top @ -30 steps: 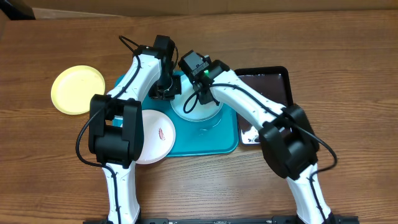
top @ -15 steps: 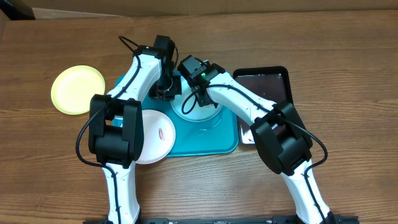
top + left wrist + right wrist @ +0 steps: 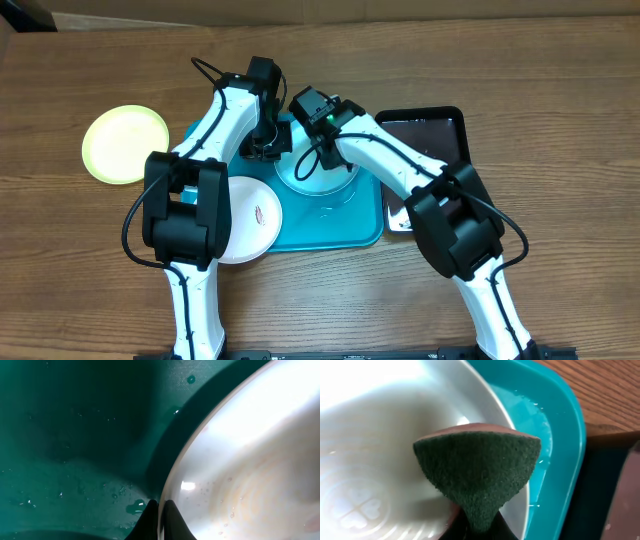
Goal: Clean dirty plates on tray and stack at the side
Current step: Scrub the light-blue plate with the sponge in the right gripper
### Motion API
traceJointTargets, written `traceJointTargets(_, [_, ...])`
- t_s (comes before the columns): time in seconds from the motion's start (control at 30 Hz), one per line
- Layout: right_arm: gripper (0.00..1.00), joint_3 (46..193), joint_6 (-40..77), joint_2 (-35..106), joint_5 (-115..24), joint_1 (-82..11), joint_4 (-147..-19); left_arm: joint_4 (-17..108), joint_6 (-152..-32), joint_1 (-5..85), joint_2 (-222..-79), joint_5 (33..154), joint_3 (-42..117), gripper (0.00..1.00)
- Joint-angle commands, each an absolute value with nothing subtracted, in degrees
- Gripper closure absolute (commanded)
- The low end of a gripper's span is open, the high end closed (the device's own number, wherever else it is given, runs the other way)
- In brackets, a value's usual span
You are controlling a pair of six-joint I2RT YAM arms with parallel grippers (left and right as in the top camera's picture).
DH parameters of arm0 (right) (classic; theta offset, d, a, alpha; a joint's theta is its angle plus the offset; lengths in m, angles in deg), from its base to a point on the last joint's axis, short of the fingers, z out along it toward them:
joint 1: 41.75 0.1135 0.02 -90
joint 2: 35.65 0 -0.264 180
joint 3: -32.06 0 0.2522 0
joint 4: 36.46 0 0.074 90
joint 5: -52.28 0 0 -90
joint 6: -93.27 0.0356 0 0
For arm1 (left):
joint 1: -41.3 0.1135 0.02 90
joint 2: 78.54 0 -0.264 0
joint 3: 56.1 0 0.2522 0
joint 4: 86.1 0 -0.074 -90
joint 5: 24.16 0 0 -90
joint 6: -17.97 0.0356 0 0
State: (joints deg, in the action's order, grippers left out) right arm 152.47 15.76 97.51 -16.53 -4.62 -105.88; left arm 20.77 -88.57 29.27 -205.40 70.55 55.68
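A light-blue-rimmed plate [image 3: 330, 180] lies on the turquoise tray [image 3: 340, 225]. My left gripper [image 3: 268, 150] is shut on its left rim; in the left wrist view the fingertips [image 3: 172, 519] pinch the wet rim of the plate [image 3: 250, 460]. My right gripper [image 3: 320, 152] is shut on a dark green sponge [image 3: 477, 467] pressed onto the plate [image 3: 380, 435]. A white plate [image 3: 250, 218] with a red-brown smear overhangs the tray's front left edge. A yellow-green plate [image 3: 125, 144] lies on the table at far left.
A glossy black tray [image 3: 430, 130] stands right of the turquoise tray, with something white [image 3: 400, 215] at its front end. Water drops lie on the turquoise tray [image 3: 75, 435]. The wooden table [image 3: 560, 200] extends to the right and front.
The right arm has shifted slightly left with the sponge on the blue-rimmed plate. The left gripper keeps its hold on the rim. The other plates have not moved.
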Motion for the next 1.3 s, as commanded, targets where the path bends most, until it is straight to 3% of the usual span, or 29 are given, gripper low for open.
traceJointTargets(0.0, [0.96,151.88,17.01,97.14,-16.44,-7.27,-105.36,20.39,-87.87,28.83,-205.16,70.35,55.41,0.96])
traceJointTargets(0.9, [0.96,139.80,17.05,97.14,-54.91,-7.24,-97.86,20.79,-87.87,28.83,-205.16,70.35,55.41,0.96])
traceJointTargets(1.27, [0.96,153.63,11.08,94.23,-75.15,-13.41,-104.53,20.81,-87.87,28.86,-205.16,70.31,55.41,0.96])
